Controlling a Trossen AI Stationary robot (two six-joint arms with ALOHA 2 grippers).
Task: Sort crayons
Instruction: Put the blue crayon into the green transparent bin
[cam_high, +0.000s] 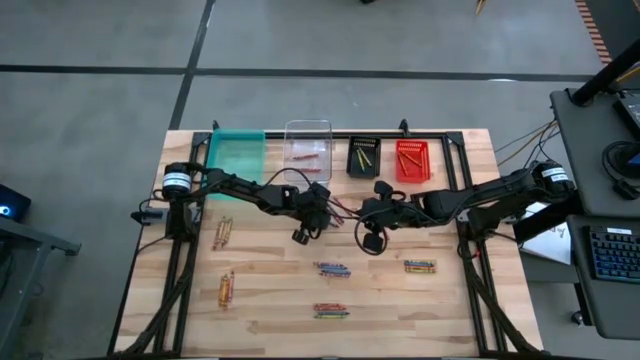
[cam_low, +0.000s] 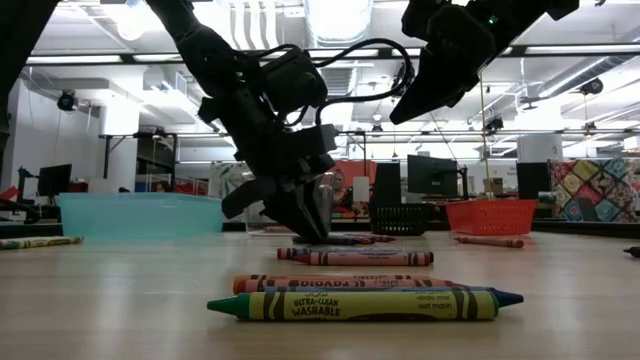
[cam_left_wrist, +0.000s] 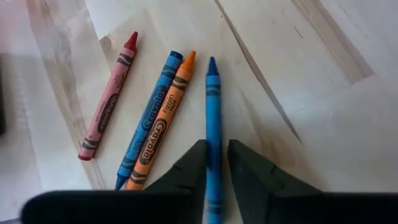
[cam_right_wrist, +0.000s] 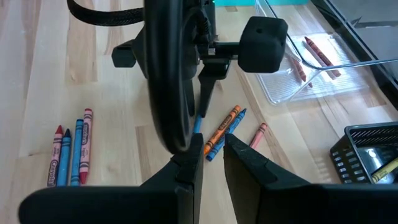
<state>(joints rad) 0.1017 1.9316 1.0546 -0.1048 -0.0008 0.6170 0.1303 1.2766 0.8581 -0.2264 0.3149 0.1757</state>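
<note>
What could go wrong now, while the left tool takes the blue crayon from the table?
The left tool has the blue crayon between its fingers near the middle, but it may still tilt or slip when lifted. The orange crayon lies close beside it and could be knocked. The right tool hangs nearby; the arms might touch.

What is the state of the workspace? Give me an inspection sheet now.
Surface: wooden table, bare between crayon groups.
Job's things: crayons in small groups; teal bin, clear bin, black bin and red bin along the far edge.
Clutter: nothing seen.
Grippers: left gripper closed on a blue crayon lying on the table; right gripper raised, slightly open, empty.
Cables: black loops on the arms.
Surroundings: desk with keyboard beside the table.
</note>
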